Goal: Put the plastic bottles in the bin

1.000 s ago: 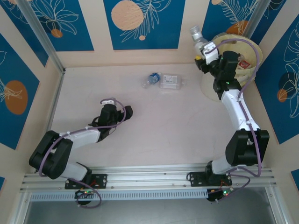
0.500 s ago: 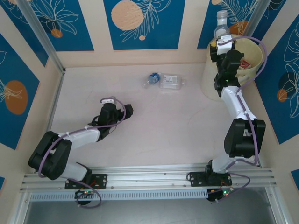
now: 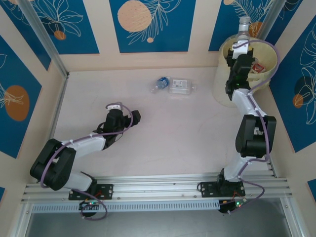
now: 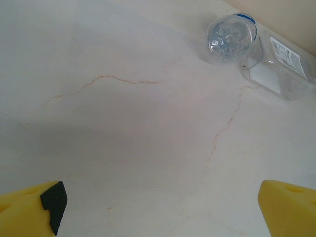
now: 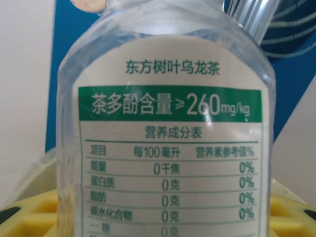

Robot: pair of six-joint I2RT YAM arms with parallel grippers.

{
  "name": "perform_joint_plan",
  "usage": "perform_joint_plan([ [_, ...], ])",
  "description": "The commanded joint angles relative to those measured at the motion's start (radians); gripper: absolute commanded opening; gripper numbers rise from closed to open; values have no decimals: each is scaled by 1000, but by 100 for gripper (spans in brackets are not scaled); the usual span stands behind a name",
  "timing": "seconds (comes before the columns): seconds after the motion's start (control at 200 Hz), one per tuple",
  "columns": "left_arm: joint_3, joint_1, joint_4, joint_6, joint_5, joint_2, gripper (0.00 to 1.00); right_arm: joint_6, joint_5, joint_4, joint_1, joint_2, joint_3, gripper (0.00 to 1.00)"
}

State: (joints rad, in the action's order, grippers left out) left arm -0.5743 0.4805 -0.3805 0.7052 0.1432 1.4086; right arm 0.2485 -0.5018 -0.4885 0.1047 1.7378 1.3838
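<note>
The right pincer (image 3: 241, 41) was clamped on a clear bottle (image 3: 243, 25) with a white and green label. In the right wrist view the bottle stood between the 2 yellow fingers (image 5: 29, 217). Seen from the top, this bottle was over the far rim of the bin (image 3: 223, 54), with its neck toward the back wall, and the right arm reached across the near edge of the bin. The bin stood in the far right corner of the tabletop (image 3: 173, 143), close to both walls. A red-labelled item (image 3: 257, 66) lay inside it.

The left pincer (image 3: 134, 117) was apart, with nothing between its fingers, low over the tabletop and left of the middle. Well apart from it, near the back edge, 2 more bottles lay on their sides. One was a round bottle (image 4: 228, 38) with a blue band. Just beside it on the right was a flat-sided bottle (image 4: 279, 66) with a white label. Open tabletop lay between the left pincer and these 2, and also between the 2 arms.

The surface was pale, with thin brownish hairline marks. Cream walls with blue panels (image 3: 150, 24), orange circles and leaf drawings closed the back and the sides. An aluminium rail (image 3: 158, 190) ran along the near edge under the arm bases.
</note>
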Motion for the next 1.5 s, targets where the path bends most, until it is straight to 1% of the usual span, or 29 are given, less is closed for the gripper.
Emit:
perform_joint_plan([
  [0.0,-9,-14,-4,-3,18,14,100,-161,61,301,33,-24,103,57],
  [0.08,-22,-14,-3,2,5,32,100,-232,80,506,58,-1,199,62],
  [0.155,-34,-15,-3,9,-11,50,100,-284,7,675,76,33,297,68],
  [0.21,-40,-14,-2,14,-21,62,100,-308,-47,746,87,57,348,75],
  [0.315,-45,-15,-5,19,-34,69,100,-341,-121,778,112,82,381,84],
  [0.435,-39,-15,-5,19,-30,63,100,-390,-171,782,127,82,390,92],
  [0.605,-27,-16,-2,14,-18,46,100,-463,-139,807,130,67,385,99],
  [0.695,-25,-16,0,14,-17,41,100,-497,-74,776,134,33,338,100],
  [0.785,-37,-17,10,1,-30,42,100,-521,2,698,146,-8,265,99],
  [0.845,-61,-18,32,-20,-52,42,100,-533,73,604,156,-45,185,100],
  [0.955,-107,-17,73,-44,-76,50,100,-484,172,322,148,-132,3,100],
  [1.005,-121,-18,69,-50,-84,54,100,-463,204,267,145,-153,-30,99],
  [1.09,-165,-17,74,-70,-103,78,100,-427,249,226,140,-174,-53,100],
  [1.175,-269,-17,144,-118,-145,140,100,-371,307,155,123,-199,-99,99],
  [1.245,-371,-16,189,-191,-208,218,100,-314,355,87,100,-221,-146,99],
  [1.31,-462,-16,218,-261,-258,294,100,-256,373,40,72,-238,-175,100],
  [1.405,-598,-17,270,-356,-261,404,100,-222,337,56,38,-246,-165,100],
  [1.495,-767,-20,384,-430,-252,512,100,-233,327,90,10,-267,-159,100],
])
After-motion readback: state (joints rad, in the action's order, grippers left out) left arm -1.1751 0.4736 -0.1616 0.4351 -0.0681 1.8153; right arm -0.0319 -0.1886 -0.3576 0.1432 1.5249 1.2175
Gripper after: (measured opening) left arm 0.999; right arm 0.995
